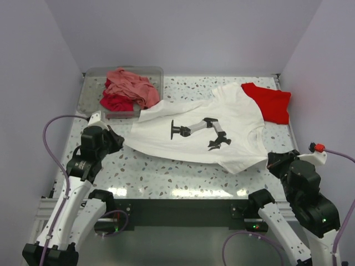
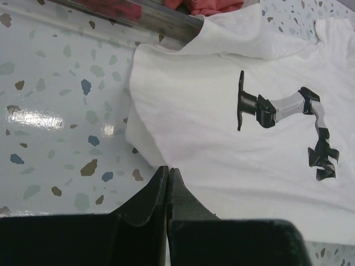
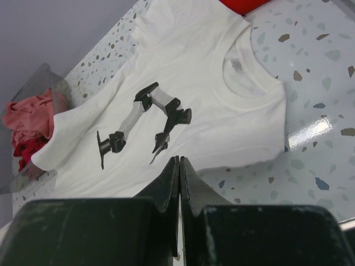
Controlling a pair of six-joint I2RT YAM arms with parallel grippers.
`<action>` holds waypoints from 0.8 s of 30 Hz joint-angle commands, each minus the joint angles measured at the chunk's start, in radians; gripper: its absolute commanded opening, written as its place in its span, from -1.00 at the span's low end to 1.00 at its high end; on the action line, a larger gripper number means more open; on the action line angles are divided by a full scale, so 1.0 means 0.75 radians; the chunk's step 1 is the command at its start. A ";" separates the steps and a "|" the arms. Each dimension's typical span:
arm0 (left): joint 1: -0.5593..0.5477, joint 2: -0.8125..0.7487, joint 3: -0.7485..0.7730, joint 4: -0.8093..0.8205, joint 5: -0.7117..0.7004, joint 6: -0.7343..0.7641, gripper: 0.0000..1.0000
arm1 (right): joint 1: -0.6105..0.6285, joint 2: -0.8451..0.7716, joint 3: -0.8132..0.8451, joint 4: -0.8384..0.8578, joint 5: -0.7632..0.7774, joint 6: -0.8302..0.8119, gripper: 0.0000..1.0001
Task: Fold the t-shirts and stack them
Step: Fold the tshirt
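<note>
Item one: my left claw [image 2: 168, 173], fingers pressed together with cloth held between them, tips at the near-left hem of the white t-shirt [image 1: 222, 119]. Item two: my right claw [image 3: 179, 164], likewise closed and holding the same shirt, tips just at the shirt's near-right sleeve edge. Item three: the white t-shirt, spread over the middle of the speckled table [image 1: 166, 176] with its near side held up, black robot-arm print [image 1: 198, 129] facing up, its far-left corner draped against the clear bin [image 1: 91, 77]. Item four: the red t-shirt [image 1: 273, 102], far right, meeting the white one's edge. Item five: the bin, far left, holding a crumpled salmon-pink shirt [image 1: 132, 86] and a crimson one [image 1: 113, 103].
</note>
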 commanded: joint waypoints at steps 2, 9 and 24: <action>-0.001 -0.093 -0.024 -0.106 0.079 -0.052 -1.00 | -0.008 -0.023 0.068 -0.073 0.065 -0.028 -1.00; -0.003 -0.013 -0.062 -0.027 0.154 -0.038 -1.00 | -0.008 0.007 -0.026 0.009 0.037 -0.075 -1.00; -0.005 0.516 0.050 0.319 0.093 0.009 -1.00 | -0.008 0.492 -0.233 0.500 0.083 -0.222 -1.00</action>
